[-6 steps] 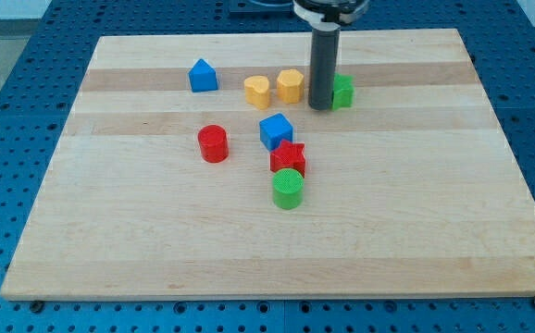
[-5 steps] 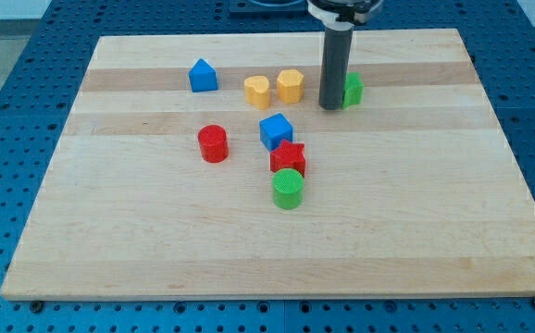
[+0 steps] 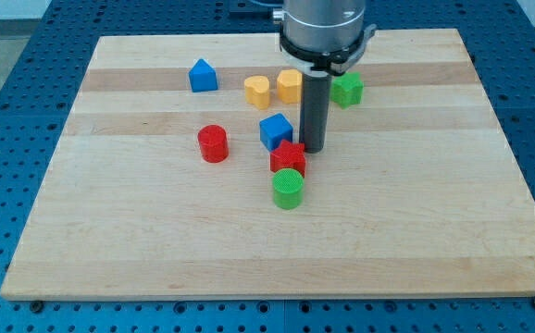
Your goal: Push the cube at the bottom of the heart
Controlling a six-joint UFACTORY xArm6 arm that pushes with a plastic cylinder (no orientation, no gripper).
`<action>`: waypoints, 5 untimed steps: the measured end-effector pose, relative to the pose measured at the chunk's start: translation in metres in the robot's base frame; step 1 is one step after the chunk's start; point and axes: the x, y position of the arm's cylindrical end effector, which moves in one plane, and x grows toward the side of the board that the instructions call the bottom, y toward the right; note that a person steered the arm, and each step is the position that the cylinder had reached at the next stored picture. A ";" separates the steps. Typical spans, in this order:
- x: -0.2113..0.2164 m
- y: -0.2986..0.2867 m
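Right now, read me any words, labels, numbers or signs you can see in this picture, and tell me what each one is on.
None: no readable text, number, brand or sign shows anywhere.
The wooden board is bare wood grain.
The blocks, such as the blue cube, yellow heart and red star, carry no markings.
My tip, just to the view's right of the blue cube, is plain dark.

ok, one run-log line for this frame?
tip: my tip just right of blue cube, above red star | target: blue cube below yellow heart | contact: cannot tell
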 end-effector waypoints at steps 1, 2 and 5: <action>-0.001 -0.030; -0.004 -0.067; -0.023 -0.039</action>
